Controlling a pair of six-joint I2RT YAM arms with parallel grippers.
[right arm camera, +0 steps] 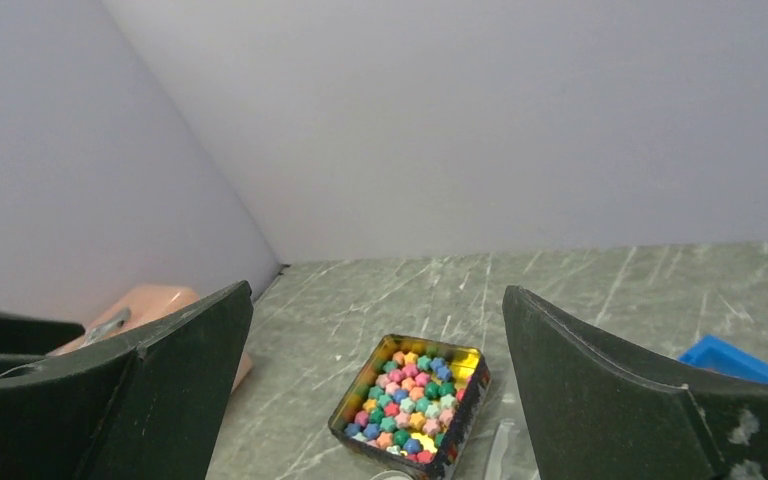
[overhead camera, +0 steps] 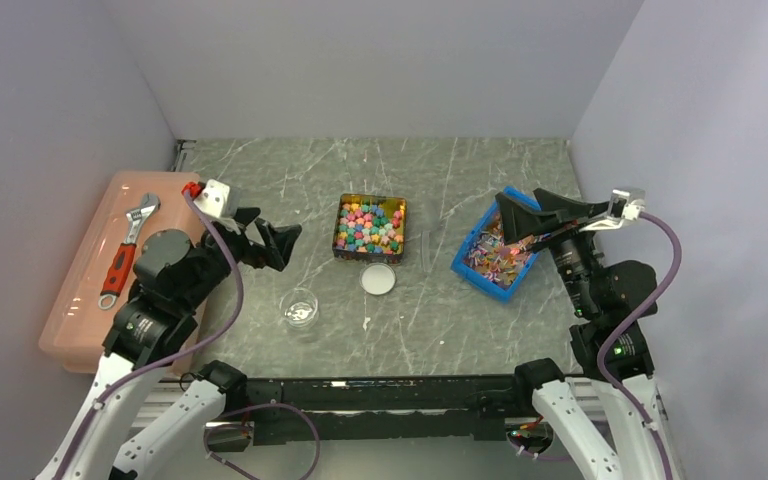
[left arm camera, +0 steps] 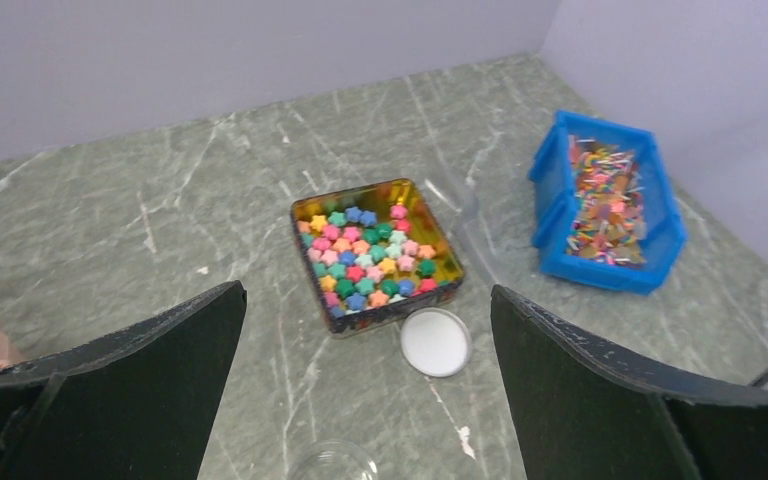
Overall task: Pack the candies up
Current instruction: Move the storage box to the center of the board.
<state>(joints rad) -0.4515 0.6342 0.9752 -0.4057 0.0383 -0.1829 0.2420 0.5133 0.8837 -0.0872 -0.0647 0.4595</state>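
Bright, even light falls from overhead, and the pale walls bounce it around, so shadows on the tabletop (overhead camera: 260, 180) are short and soft-edged. Its stone surface has a mild sheen. In the top view the white lid (overhead camera: 378, 279) is nearly blown out, and the clear cup (overhead camera: 300, 308) carries small highlights. In the left wrist view the gold tin (left arm camera: 438, 238) throws yellow glare off its inner walls, while the candies (left arm camera: 370, 255) stay sharp. The fingers (left arm camera: 130, 390) of the left tool (left arm camera: 368, 290) and those of the right tool (right arm camera: 378, 288) read as dark, faintly soft shapes at 7 and 5 o'clock.
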